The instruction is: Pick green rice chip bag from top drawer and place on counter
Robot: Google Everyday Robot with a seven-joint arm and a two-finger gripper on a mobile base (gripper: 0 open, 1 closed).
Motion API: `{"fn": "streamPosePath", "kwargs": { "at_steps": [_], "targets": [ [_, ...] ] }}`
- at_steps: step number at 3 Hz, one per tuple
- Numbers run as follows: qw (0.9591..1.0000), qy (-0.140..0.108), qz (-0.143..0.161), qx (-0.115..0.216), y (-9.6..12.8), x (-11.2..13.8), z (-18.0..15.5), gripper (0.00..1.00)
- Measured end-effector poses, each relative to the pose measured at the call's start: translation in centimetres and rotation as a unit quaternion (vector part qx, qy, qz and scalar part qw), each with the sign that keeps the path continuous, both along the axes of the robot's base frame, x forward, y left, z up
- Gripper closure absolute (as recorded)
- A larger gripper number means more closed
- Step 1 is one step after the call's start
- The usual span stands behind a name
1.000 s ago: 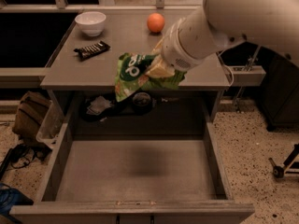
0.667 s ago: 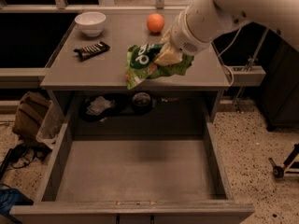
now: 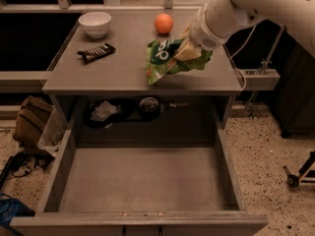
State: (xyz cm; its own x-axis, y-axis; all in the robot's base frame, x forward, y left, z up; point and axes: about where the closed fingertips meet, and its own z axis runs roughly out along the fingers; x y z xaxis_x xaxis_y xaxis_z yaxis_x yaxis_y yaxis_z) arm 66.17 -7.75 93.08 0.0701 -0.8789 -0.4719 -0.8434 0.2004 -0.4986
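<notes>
1. Top drawer (image 3: 142,181): pulled fully open toward the cam, flat grey bottom showing, low walls L & R, front rim along the bottom edge of view.
2. Counter (image 3: 118,73): grey desktop behind & above the drawer. Dark clutter on the shelf under it, too dim to ID.
3. Robot arm (image 3: 246,6): white, comes in from upper R and angles down-left over the counter's R half.
4. Bag on floor (image 3: 32,122): brownish, L of the desk, beside the drawer's L wall.
5. Green rice chip bag (image 3: 165,60): out of the drawer, over the counter's R-front area, crumpled & tilted, dark round logo facing up-left. Lower corner hangs close to the surface near the front edge; can't tell if it touches.
6. Gripper (image 3: 189,50): at the arm's end, above the counter's R side, yellowish fingers clamped on the bag's middle.
7. White bowl (image 3: 95,23): back-L of counter, upright.
8. Dark candy bar (image 3: 96,52): lies flat just in front of the bowl, well apart from the bag.
9. Orange (image 3: 164,23): back-centre, just behind the bag.
</notes>
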Motion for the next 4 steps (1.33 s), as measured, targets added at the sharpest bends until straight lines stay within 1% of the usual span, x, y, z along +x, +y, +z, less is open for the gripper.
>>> {"fn": "streamPosePath", "kwargs": {
  "at_steps": [1, 2, 3, 4],
  "targets": [
    [0.9996, -0.022, 0.013, -0.008, 0.4, 1.8, -1.0, 1.0],
    [0.999, -0.032, 0.029, -0.009, 1.4, 3.2, -2.3, 1.0],
    [0.9983, -0.032, 0.048, -0.007, 2.8, 4.7, -3.9, 1.0],
    [0.9983, -0.025, 0.052, -0.002, 3.2, 5.0, -4.7, 1.0]
  ]
}}
